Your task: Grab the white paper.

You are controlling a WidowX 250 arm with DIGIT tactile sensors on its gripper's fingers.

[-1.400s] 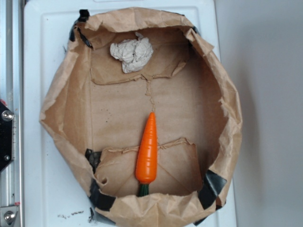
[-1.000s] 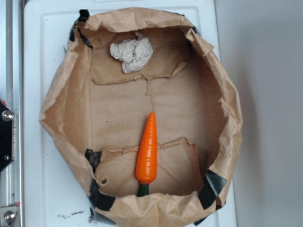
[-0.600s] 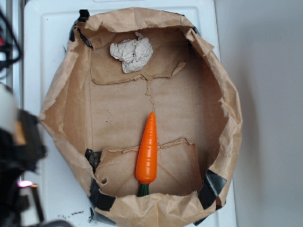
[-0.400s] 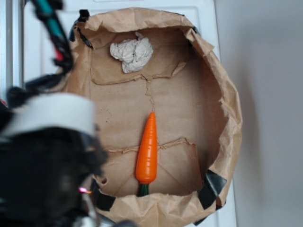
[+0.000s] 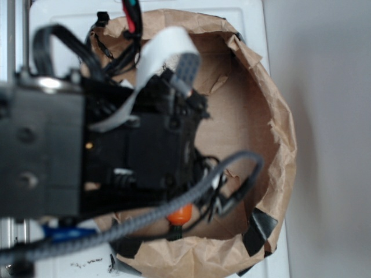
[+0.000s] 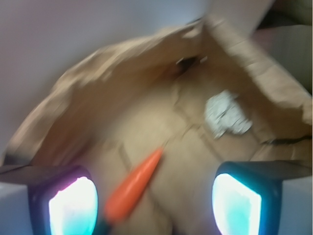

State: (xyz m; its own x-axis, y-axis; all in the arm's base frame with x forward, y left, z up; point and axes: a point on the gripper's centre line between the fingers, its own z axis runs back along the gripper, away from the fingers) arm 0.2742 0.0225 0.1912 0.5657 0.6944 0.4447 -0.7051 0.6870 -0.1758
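In the wrist view the white paper (image 6: 226, 114), a crumpled off-white wad, lies on the floor of the brown paper bag (image 6: 122, 83), up and to the right of my jaws. My gripper (image 6: 154, 205) is open, its two glowing pads wide apart with nothing between them, well above the bag's floor. An orange carrot (image 6: 134, 188) lies diagonally below the gap, nearer the left pad. In the exterior view the arm's black body (image 5: 110, 145) covers the bag's left and middle and hides the white paper; only the carrot's (image 5: 181, 214) thick end shows.
The bag's (image 5: 278, 127) rolled rim stands up all round, with black tape (image 5: 259, 227) at its corners. It sits on a white surface (image 5: 249, 17). Cables (image 5: 232, 174) loop from the arm over the bag's floor. A metal rail (image 5: 4, 35) runs along the left edge.
The arm has swept in from the lower left and now hangs over the bag, covering the white paper and most of the carrot in the exterior view. Paper and carrot have not moved.
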